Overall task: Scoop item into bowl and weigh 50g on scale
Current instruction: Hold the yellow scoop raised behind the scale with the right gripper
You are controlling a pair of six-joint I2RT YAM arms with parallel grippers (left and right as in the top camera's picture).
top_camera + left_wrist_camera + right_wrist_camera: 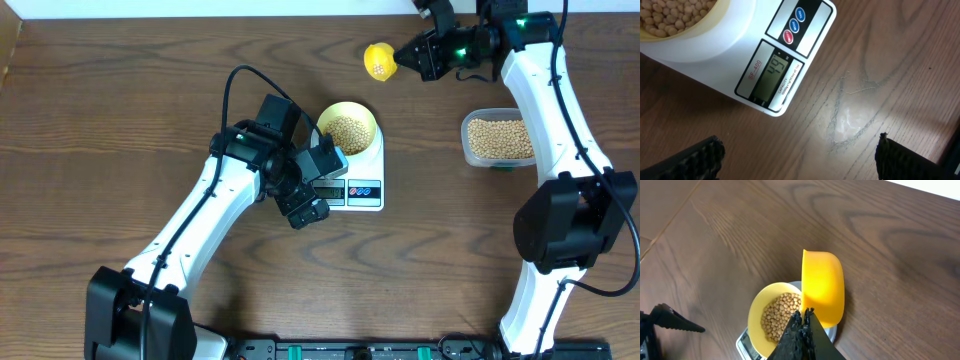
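On the scale (pixel 365 192) — its display end pointing nearward — sits the bowl (pixel 371 116).

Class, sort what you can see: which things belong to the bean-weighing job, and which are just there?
Belong to the job:
beans; pale-yellow bowl; scale; yellow scoop; clear tub of more beans.

Just there:
pale scuff on the table; black rail at its front edge.

The left arm (pixel 190 235) and right arm (pixel 555 110) each consist of white link shells joined by black joint housings, with black cables routed externally in loops. The fingers (pixel 695 160) are black with ribbed faces (a green indicator lamp (pixel 460 52) glows at the right wrist).
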